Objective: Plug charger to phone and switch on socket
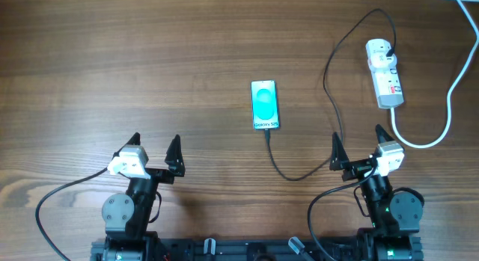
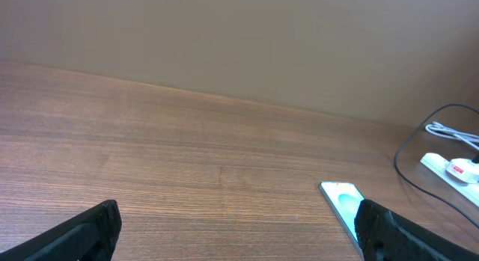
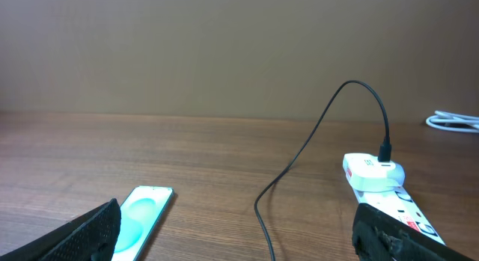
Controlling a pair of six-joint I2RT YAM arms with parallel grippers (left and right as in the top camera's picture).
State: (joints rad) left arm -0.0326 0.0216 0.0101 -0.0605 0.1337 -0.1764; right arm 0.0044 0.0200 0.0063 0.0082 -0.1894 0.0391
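The phone [image 1: 265, 105] lies flat mid-table, teal screen up, white text band at its near end. The black charger cable [image 1: 329, 74] runs from its near end, loops right and up to a white plug head [image 1: 379, 48] in the far end of the white socket strip [image 1: 387, 79] at the back right. The connector tip sits at the phone's near edge. My left gripper [image 1: 154, 151] is open at the front left, far from the phone. My right gripper [image 1: 360, 145] is open at the front right, over the cable loop. The phone [image 3: 142, 216], cable [image 3: 299, 160] and strip [image 3: 374, 175] show in the right wrist view.
The strip's thick white cord [image 1: 445, 104] curls round to a coil at the table's back right. In the left wrist view the phone [image 2: 340, 201] and the strip [image 2: 449, 170] lie at the right. A plain wall stands behind the wooden table [image 1: 112, 66].
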